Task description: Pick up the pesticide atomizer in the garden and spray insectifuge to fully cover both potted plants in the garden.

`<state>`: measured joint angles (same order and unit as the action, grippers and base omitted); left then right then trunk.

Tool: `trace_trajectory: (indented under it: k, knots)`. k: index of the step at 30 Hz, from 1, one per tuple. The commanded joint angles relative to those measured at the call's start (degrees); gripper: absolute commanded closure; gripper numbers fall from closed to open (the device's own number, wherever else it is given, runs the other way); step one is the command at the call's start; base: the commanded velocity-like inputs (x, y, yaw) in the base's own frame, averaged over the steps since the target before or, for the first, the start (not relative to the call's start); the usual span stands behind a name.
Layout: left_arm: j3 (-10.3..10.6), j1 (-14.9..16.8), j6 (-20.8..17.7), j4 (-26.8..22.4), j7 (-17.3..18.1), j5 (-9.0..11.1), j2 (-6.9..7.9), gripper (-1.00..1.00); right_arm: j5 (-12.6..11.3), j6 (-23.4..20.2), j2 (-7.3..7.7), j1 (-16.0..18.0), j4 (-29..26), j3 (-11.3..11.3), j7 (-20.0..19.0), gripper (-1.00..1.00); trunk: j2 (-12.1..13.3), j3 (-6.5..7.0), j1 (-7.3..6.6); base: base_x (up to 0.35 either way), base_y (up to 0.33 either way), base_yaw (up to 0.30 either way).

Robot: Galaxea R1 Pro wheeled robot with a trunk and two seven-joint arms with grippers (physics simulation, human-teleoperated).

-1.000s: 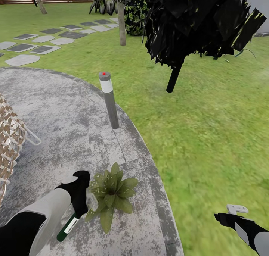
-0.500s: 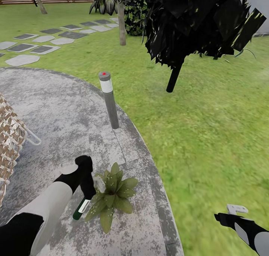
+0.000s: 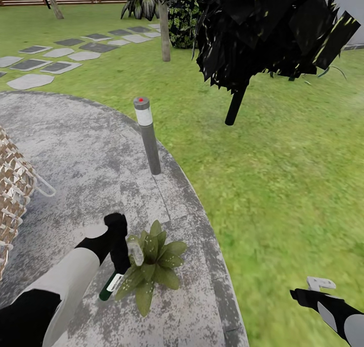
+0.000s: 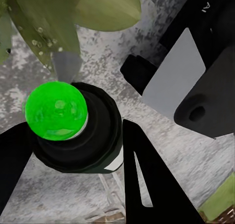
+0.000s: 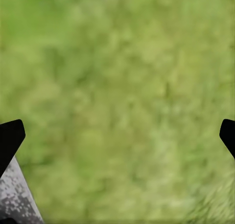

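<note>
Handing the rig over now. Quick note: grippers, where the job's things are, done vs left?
Left gripper: shut on the pesticide atomizer, bottle tilted, its spray head at the leaves of the potted plant.
Right gripper: holds nothing, jaws apart over the lawn, idle.
The plant sits at the edge of the paved patio, near the bollard light.
Done: atomizer picked up and brought to this plant; pale flecks show on its leaves.
Left: finish covering it, if needed, then spray the second potted plant.
</note>
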<state>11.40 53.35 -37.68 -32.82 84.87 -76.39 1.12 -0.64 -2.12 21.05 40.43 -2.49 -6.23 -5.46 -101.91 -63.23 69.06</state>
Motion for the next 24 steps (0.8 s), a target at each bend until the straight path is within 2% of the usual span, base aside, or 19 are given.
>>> trace_trajectory:
  k: [1, 5, 15, 21, 24]
  knots:
    - [0.3, 0.0, 0.1, 0.8, 0.4, -0.2, 0.1, 1.0, -0.1, -0.2, 0.02, 0.0, -0.1, -0.4, -0.3, -1.0, 0.0, -0.03, -0.01, 0.0, 0.0, 0.0]
    - [0.3, 0.0, 3.7, 5.2, 0.2, -0.2, 0.34, 1.0, -0.1, -0.2, 0.02, 0.0, -0.1, -0.4, -0.3, -1.0, 0.0, -0.03, -0.01, 0.0, 0.0, 0.0]
    - [0.3, 0.0, 4.4, 10.4, -0.3, -0.3, 2.03, 1.0, -0.1, -0.2, 0.01, 0.0, -0.1, -0.4, -0.3, -1.0, 0.0, -0.03, -0.01, 0.0, 0.0, 0.0]
    - [0.0, 0.0, 4.3, 9.9, -0.2, 0.0, 2.13, 1.0, -0.1, -0.2, -0.03, 0.0, -0.1, -0.4, -0.3, -1.0, 0.0, -0.03, -0.01, 0.0, 0.0, 0.0]
    - [0.0, 0.0, 4.2, 5.7, 0.0, 0.0, 1.99, 1.0, -0.1, -0.2, -0.03, 0.0, -0.1, -0.4, -0.3, -1.0, 0.0, -0.03, -0.01, 0.0, 0.0, 0.0]
